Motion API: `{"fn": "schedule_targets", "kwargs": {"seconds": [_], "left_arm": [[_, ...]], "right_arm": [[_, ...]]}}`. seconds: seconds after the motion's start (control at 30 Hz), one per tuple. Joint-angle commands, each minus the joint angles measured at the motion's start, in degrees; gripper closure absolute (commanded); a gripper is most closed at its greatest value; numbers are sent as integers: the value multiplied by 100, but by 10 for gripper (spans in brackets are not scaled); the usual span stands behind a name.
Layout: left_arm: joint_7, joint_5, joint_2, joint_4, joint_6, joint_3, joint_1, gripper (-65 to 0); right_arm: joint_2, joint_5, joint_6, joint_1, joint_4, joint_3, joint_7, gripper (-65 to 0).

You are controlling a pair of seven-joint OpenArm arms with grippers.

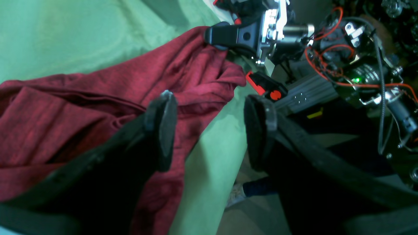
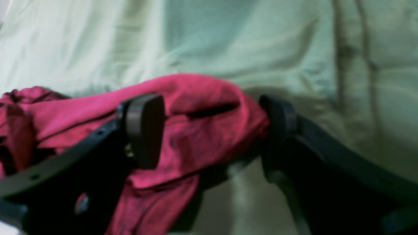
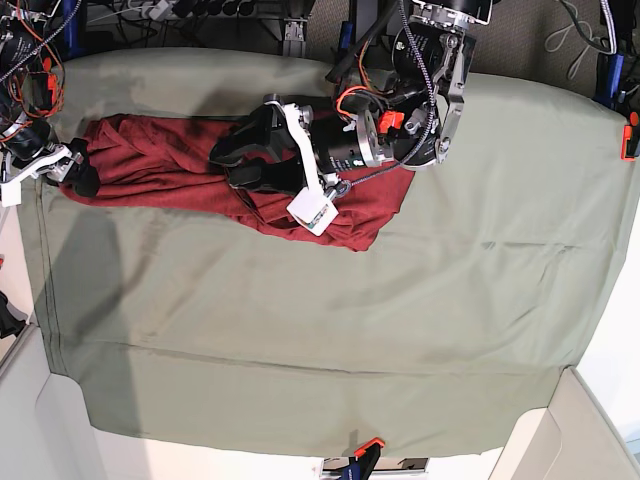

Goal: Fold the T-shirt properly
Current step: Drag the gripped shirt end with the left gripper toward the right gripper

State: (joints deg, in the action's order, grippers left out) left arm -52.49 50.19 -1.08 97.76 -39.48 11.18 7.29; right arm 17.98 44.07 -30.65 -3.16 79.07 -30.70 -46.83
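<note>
T-shirt (image 3: pixel 190 160) fabric is lying in a long rumpled band across the far part of the table cloth (image 3: pixel 330 320), bunched rather than squared. At the base view's left edge, the right gripper (image 2: pixel 212 130) is standing with its jaws spread wide around the shirt's end, cloth sitting between the pads but not being pinched. Further right, the left gripper (image 1: pixel 210 130) is hovering over the shirt's middle, jaws likewise parted and gripping nothing. Judging by the wrinkles and uneven edges, folding is looking barely begun; flattening and the actual folds are remaining.
</note>
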Motion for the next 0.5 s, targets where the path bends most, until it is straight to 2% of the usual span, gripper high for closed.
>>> {"fn": "schedule_targets", "kwargs": {"seconds": [0.0,0.1,0.2,0.33,0.37,0.4,0.47], "left_arm": [[103,157,31,92,-52,2,-61,-356],[48,262,26,140,-52,-9,-61,-356],[-354,452,13,459,-52,-17,-59,-356],[-544,446,-160,861,-52,-17,-17,-356],[-542,446,-208,896,-52,-17,-13,-356],[-542,446,-262,914,-52,-26,-13,-356],[-542,433,-341,916,-52,-44,-13,-356]], "right_arm": [[72,98,-114,59,85,81,-20,-444],[72,90,-111,59,85,310,-17,-445],[72,85,-109,59,85,468,-15,-444],[28,-57,-109,59,85,525,35,-434],[28,-79,-109,59,85,525,37,-390],[28,-76,-109,59,85,522,46,-318],[28,-74,-109,59,85,522,55,-145]]}}
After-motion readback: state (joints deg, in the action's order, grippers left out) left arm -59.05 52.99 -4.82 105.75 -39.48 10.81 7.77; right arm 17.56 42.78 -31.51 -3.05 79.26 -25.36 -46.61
